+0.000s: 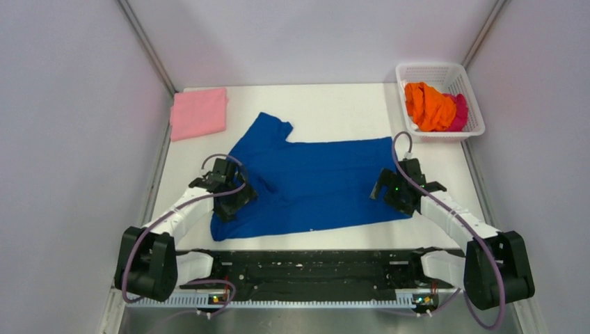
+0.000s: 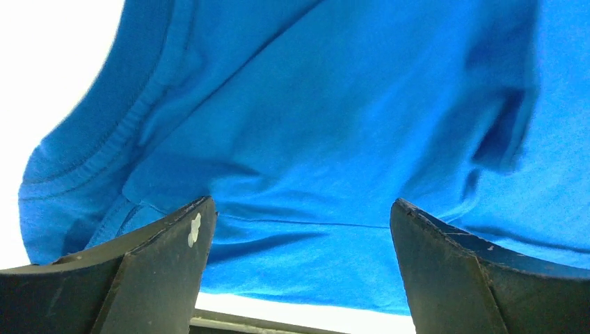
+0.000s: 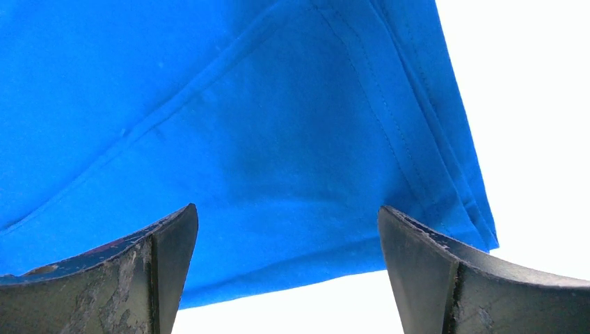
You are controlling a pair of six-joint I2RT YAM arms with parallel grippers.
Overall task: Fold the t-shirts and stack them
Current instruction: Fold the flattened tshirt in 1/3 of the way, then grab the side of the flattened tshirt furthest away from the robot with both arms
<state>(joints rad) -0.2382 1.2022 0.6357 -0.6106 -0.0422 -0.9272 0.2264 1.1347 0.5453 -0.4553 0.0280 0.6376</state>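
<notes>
The overhead camera gives me soft, even light: the white table (image 1: 334, 104) reads clean and matte, and I see only faint, soft-edged shadows toward its near edge. On both wrist cameras the bare table burns out to flat white. The blue t-shirt (image 3: 278, 139) stays sharp there, stitching crisp on the right wrist, folds gently shaded on the left.

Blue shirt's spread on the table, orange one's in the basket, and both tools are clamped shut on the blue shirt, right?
Not quite: both tools are open. The wrist views show the left tool and the right tool with jaws spread wide over the blue shirt. The orange shirt is in the basket.
</notes>
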